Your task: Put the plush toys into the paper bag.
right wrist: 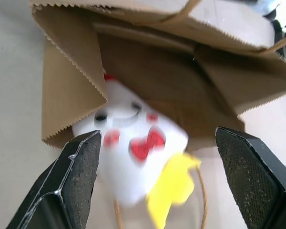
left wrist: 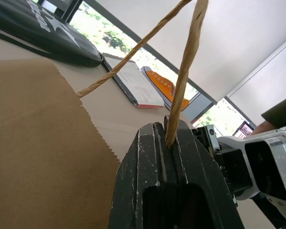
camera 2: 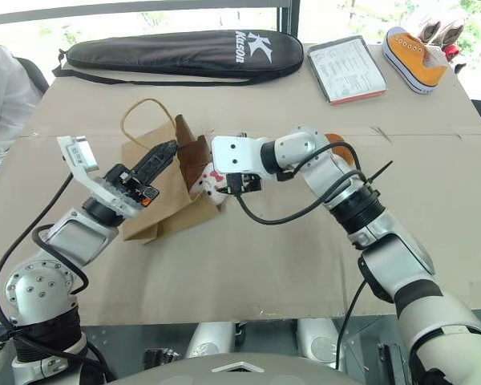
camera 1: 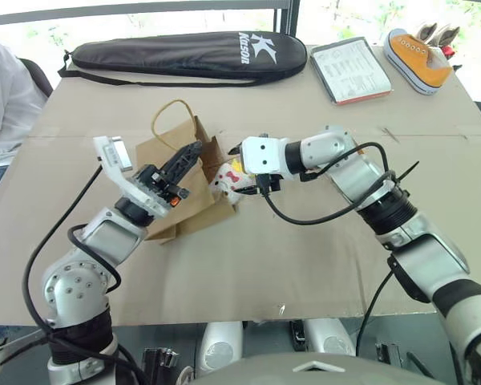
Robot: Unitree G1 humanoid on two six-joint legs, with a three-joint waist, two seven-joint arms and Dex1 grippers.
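- Paper bag lies on its side on the table, mouth toward the right gripper.
- Left gripper is clamped on 1 twisted handle, lifting the mouth open.
- Right gripper: jaws wide, nothing held.
- White chicken toy sits half inside the mouth, looks soft and light; judged best squeezed across its body.
- Bag is thin and creasable; the handle seems the safest hold.

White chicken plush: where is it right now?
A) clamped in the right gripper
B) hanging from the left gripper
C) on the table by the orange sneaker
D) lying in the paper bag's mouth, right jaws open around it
D: the white chicken plush lies half inside the paper bag mouth, and the right gripper has its fingers spread clear of it.
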